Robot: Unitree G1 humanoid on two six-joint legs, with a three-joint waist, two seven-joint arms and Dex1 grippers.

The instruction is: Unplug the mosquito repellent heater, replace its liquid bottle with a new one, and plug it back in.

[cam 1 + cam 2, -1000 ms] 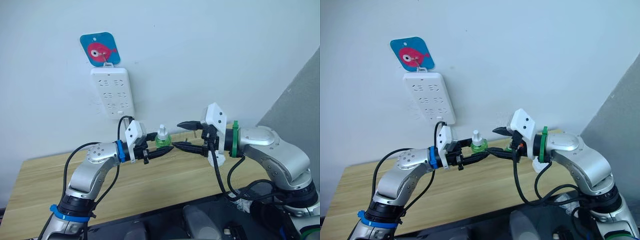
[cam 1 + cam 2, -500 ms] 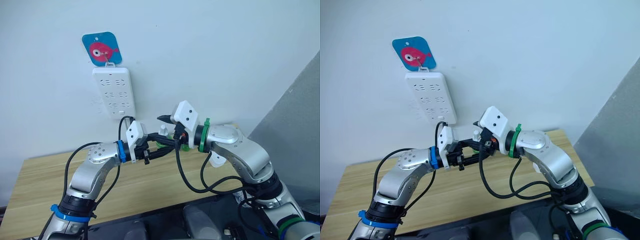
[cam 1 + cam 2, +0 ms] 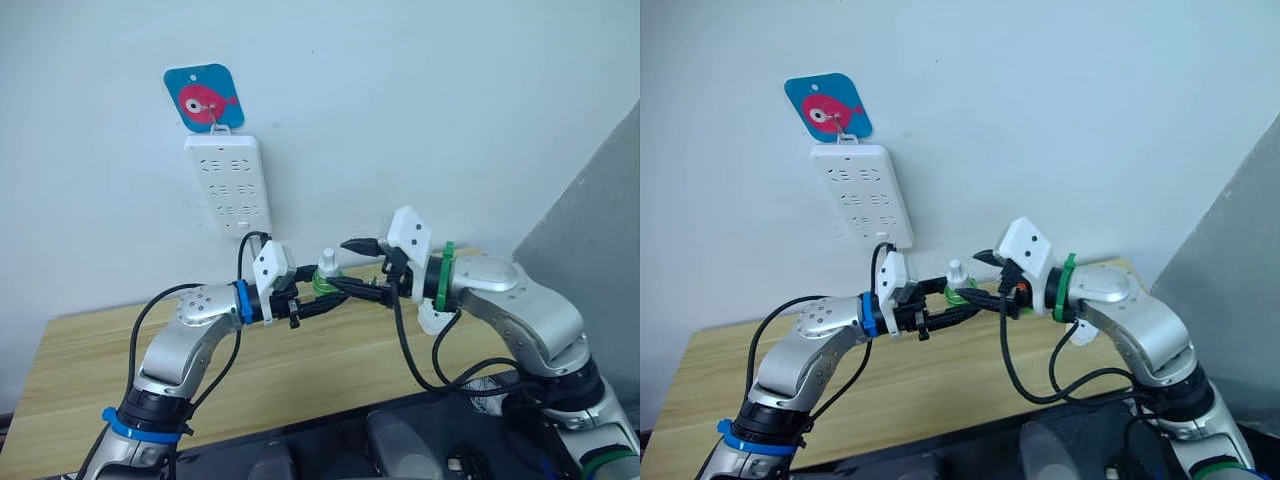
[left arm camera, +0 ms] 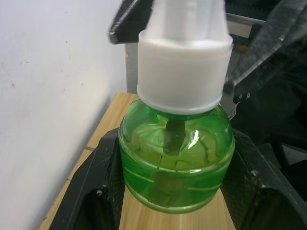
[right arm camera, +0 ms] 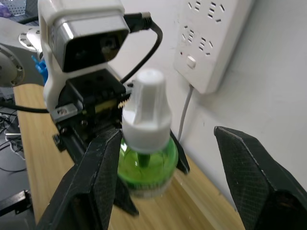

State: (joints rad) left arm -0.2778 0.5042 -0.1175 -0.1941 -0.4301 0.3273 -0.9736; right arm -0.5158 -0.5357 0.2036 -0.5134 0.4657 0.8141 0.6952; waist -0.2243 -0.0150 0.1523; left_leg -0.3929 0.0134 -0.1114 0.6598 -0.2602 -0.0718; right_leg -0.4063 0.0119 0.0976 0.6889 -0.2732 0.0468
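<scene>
Standing upright between both arms, held above the wooden counter (image 3: 90, 360) and just in front of the wall: the green liquid bottle (image 3: 324, 279), white cap (image 5: 146, 112) up, long axis vertical. Clamped around its green belly by the left tool (image 3: 318, 296), black fingers (image 4: 98, 191) pressed on either side of the glass in the left wrist view. Facing it from the robot's right, the right tool (image 3: 352, 268), fingers spread well apart, one passing above the cap's level and one at the level of the bottle's green belly in the head views, so the bottle sits just at or inside the mouth of that open span without visible contact. Judging from this: a hand-over or a grip on the cap in preparation, with the bottle lying straight ahead of the right tool and the approach line crossing the bottle's axis rather than running along it. Higher on the wall, well apart from both arms, the white power strip (image 3: 227, 183), hung under a blue fish hook plate (image 3: 203, 97).
</scene>
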